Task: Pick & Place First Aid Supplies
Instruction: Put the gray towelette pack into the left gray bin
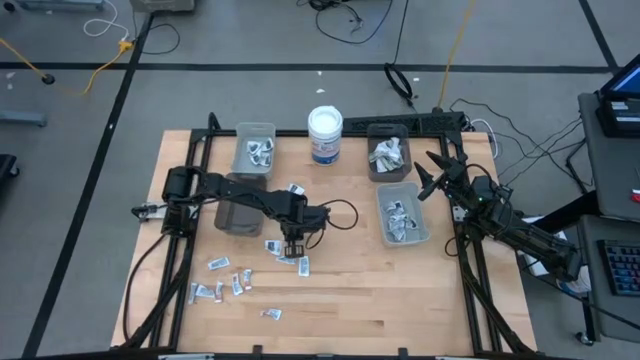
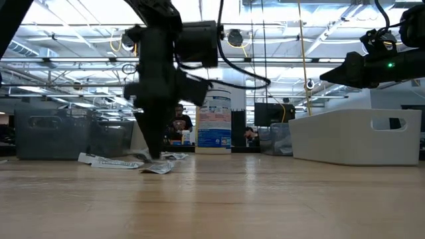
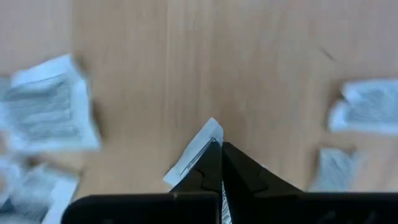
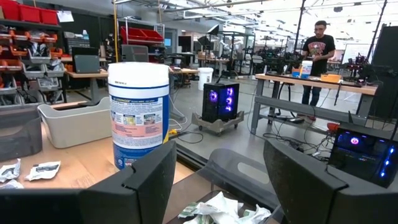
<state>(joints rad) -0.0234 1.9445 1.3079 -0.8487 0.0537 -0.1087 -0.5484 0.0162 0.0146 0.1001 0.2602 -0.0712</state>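
Gripping: left gripper [image 3: 221, 163] fingers pinched shut on a white packet [image 3: 198, 155], down at mid-tabletop [image 1: 400, 300].
Waiting: right gripper [image 4: 217, 180] near right edge, fingers wide apart.
Surface: pale wood, loose packets [image 1: 222, 285] toward front-left corner.
Room: workshop, benches, shelving.

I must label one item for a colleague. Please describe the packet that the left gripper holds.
Find the white round tub at the table's back edge. In front of it, the left gripper points down among scattered packets. Its packet is the only one pinched between shut fingers.
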